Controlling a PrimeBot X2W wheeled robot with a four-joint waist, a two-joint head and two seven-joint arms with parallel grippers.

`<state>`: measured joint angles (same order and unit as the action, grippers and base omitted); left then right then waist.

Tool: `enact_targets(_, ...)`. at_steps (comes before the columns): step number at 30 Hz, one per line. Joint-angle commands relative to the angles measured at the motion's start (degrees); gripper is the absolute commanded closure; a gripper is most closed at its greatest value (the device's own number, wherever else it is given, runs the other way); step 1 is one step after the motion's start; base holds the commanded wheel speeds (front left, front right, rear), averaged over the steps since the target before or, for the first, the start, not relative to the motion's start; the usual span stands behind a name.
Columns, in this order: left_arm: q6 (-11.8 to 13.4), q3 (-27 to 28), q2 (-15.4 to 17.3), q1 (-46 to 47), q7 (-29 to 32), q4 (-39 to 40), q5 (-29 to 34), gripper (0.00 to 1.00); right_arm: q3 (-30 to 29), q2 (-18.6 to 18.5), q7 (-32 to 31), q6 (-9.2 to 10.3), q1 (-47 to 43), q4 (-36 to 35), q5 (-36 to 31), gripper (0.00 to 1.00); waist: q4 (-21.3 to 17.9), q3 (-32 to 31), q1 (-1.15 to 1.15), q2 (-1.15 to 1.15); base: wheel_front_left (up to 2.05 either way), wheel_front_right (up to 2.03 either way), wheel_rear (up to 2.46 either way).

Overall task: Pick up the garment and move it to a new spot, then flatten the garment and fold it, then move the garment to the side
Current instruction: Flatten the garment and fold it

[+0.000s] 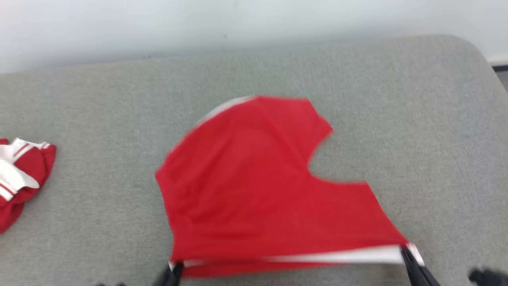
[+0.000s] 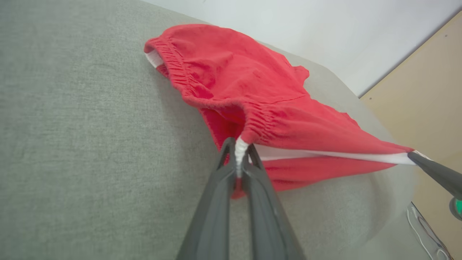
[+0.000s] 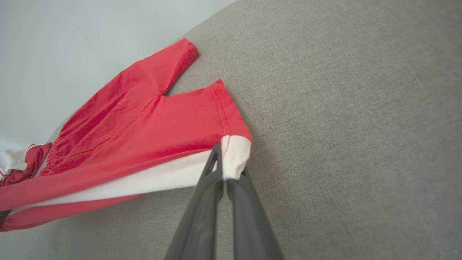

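Grey fabric-covered table (image 1: 397,99), white wall (image 1: 158,24) behind it. Crumpled red-and-white cloth (image 1: 20,174) lies near the table's left edge.

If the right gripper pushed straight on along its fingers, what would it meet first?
The white-striped hem corner of the red fabric shorts that the right gripper pinches; beyond it, probably the grey upholstered surface, though depth is unclear.

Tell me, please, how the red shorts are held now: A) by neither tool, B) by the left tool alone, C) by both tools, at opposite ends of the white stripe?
C: the left tool pinches the waistband end and the right tool the hem end of the red shorts.
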<state>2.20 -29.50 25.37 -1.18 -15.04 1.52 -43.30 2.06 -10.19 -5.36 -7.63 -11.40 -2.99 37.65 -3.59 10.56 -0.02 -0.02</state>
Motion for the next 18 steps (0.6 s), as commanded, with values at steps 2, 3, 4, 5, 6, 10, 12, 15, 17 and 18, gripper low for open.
enact_targets(2, -0.05, 0.62, 0.04, -2.00, -0.18, -0.27, 0.49, 1.00, -2.82, 1.49, -1.03, 0.28, -3.35, -2.37, -1.12, 1.00, 1.46, -1.58, 0.02, 0.02, 0.00, 0.00, 0.00)
enact_targets(3, -0.37, 0.84, -0.27, -2.67, -0.18, -0.30, 0.80, 1.00, -3.65, 2.41, -1.66, 0.28, -4.74, -3.70, -1.66, 1.00, 1.67, -1.70, 0.02, 0.02, 0.00, 0.00, 0.00)
enact_targets(4, -0.64, 1.09, -0.76, -3.07, -0.17, -0.32, 0.82, 1.00, -4.28, 3.05, -2.16, 0.28, -5.69, -4.85, -2.21, 1.00, 1.84, -1.77, 0.02, 0.02, 0.00, 0.00, 0.00)
enact_targets(5, -0.88, 1.19, -1.09, -3.36, -0.18, -0.37, 1.03, 1.00, -4.78, 3.51, -2.61, 0.28, -6.63, -5.67, -2.93, 1.00, 2.13, -1.96, 0.02, 0.02, 0.00, 0.00, 0.00)
enact_targets(6, -1.25, 1.26, -1.34, -3.38, -0.18, -0.51, 1.39, 1.00, -5.07, 4.02, -2.96, 0.28, -7.33, -6.36, -3.42, 1.00, 2.43, -2.17, 0.02, 0.02, 0.00, 0.00, 0.00)
enact_targets(10, -2.48, 1.69, -2.55, -1.85, -0.17, -1.31, 2.64, 1.00, -5.98, 5.28, -4.11, 0.28, -6.71, -8.37, -4.09, 1.00, 3.17, -2.97, 0.02, 0.02, 0.00, 0.00, 0.00)
enact_targets(12, -3.09, 2.23, -3.08, -0.68, -0.17, -1.46, 3.43, 1.00, -6.28, 5.44, -4.34, 0.27, -4.65, -9.05, -4.53, 1.00, 3.37, -3.11, 0.02, 0.02, 0.00, 0.00, 0.00)
enact_targets(15, -3.73, 2.82, -4.24, 1.45, -0.17, -1.70, 4.49, 1.00, -6.51, 4.92, -4.87, 0.27, -0.97, -8.97, -5.15, 1.00, 3.73, -2.98, 0.02, 0.02, 0.00, 0.00, 0.00)
enact_targets(17, -4.11, 3.10, -4.84, 3.57, -0.16, -2.04, 5.34, 1.00, -5.95, 3.93, -5.44, 0.26, 2.68, -8.22, -5.84, 1.00, 4.09, -2.65, 0.02, 0.02, 0.00, 0.00, 0.00)
enact_targets(18, -4.26, 3.36, -5.07, 4.59, -0.16, -2.30, 5.40, 1.00, -5.45, 3.52, -5.69, 0.24, 4.64, -7.63, -6.22, 1.00, 4.21, -2.29, 0.02, 0.02, 0.00, 0.00, 0.00)
